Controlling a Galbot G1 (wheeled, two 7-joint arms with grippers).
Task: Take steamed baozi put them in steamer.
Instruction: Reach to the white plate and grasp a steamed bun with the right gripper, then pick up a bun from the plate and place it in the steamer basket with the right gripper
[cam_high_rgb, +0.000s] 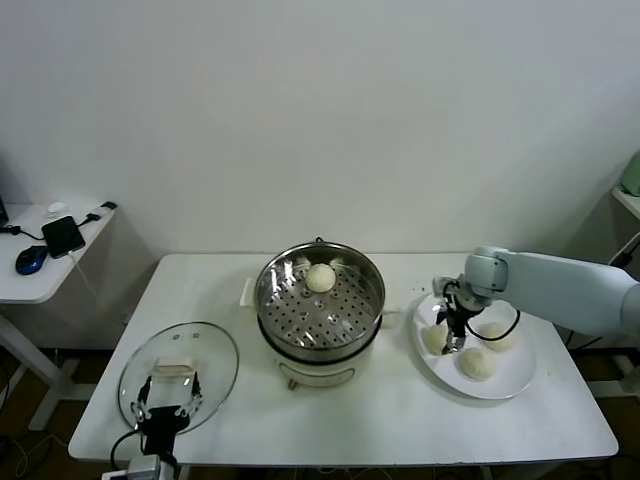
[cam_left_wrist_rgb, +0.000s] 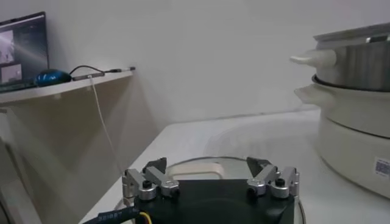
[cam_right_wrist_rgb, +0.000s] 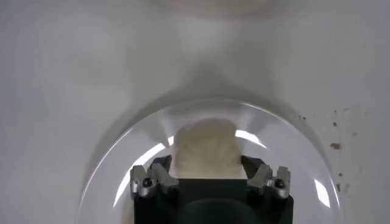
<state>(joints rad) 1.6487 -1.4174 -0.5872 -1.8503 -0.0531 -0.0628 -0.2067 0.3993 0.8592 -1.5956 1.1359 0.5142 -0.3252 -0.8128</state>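
steamed baozi (cam_high_rgb: 437, 338): three on plate (cam_high_rgb: 520, 380), one in steamer (cam_high_rgb: 320, 300). right tool (cam_high_rgb: 455, 342) open, straddling the nearest bun, not closed yet. soft, light, dents easily; grip low on sides, gently. left tool (cam_high_rgb: 165, 408) open, idle over lid (cam_high_rgb: 215, 345).

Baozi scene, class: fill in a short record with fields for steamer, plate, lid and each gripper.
steamer: table centre, one baozi in steamer on its perforated tray
plate: to the steamer's right, three baozi, including the near-left baozi
right gripper: open, fingers either side of that baozi
glass lid: flat, to the steamer's left
left gripper: open, idle by the lid
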